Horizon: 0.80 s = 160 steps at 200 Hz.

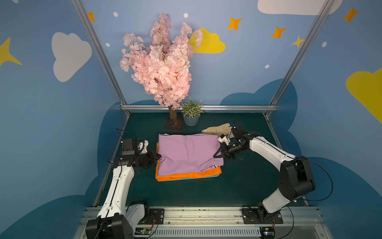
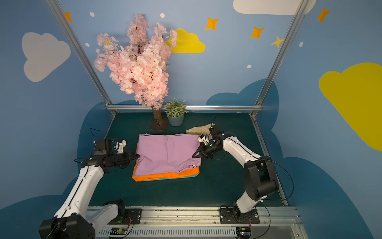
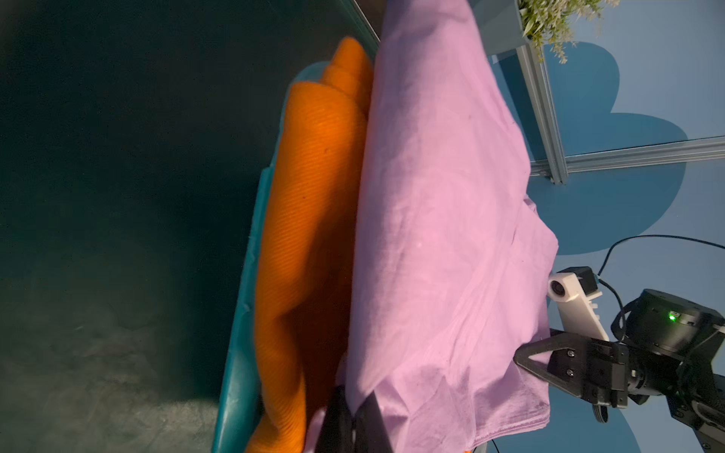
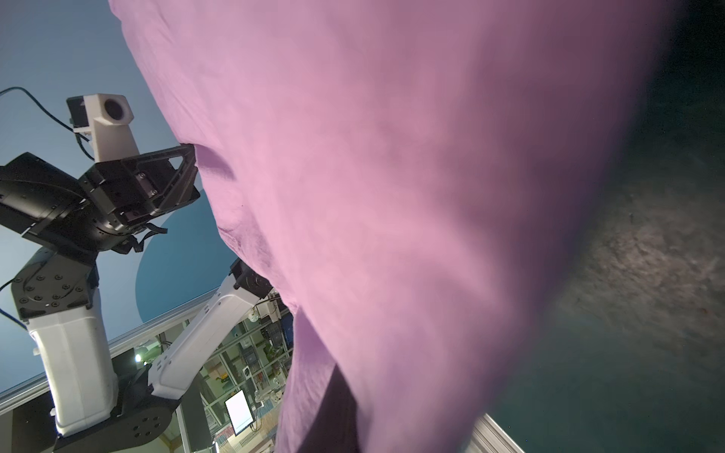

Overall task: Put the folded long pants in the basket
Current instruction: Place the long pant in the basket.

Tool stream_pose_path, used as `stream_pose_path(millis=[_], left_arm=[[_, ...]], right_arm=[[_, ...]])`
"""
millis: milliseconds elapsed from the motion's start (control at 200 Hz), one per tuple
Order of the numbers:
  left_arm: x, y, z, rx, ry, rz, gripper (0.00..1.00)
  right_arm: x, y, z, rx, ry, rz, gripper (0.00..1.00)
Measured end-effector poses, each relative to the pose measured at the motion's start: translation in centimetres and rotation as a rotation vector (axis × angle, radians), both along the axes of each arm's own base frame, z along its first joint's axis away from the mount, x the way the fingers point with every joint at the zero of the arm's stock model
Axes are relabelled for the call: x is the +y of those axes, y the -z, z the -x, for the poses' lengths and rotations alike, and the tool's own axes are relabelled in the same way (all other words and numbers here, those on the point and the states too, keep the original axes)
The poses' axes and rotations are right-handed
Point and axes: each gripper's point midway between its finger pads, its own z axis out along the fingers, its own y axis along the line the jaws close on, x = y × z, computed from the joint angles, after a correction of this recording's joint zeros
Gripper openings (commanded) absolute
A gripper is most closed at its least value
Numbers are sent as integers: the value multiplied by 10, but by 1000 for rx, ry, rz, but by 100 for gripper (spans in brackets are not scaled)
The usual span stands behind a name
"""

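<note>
Lilac pants (image 1: 186,151), flat and lightly creased, span the jaws over orange pants (image 1: 186,175) in the basket (image 3: 239,353). Left gripper (image 1: 158,155) and right gripper (image 1: 217,154) each clamp an edge. Only the left wrist view shows the basket wall plainly.

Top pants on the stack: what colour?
The top pants are plain lilac, clearest in a top view.

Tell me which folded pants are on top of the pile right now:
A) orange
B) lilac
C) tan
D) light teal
B: the lilac pants lie uppermost, and the orange pants show only as an edge beneath them in both top views.
</note>
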Motion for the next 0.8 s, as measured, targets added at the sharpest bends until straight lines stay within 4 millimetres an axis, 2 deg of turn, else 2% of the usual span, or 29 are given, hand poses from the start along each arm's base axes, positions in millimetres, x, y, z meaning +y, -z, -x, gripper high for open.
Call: stream_pose_path(millis=[95,250,350,456,616,801], left_arm=[[4,-13,-3,31,-12,2,2],[12,-53,-8,-31,-47,9,2],[14,-60,2,-22,-65,2,2],[14,-47,11,35,-73,3,2],[13,-7,26,175,-82,16,2],[16,5,24,214,-76,3,2]], right_arm=[[3,-10,-4,-23,-5,-11,0],[14,-39,-11,-78,-26,-61,0],[14,-51,-8,-95,-31,-81,0],[12,-52,2,-91,-37,-85,0],[6,-27,18,-21,-38,-51,0],[3,-16,22,-8,-37,-32,0]])
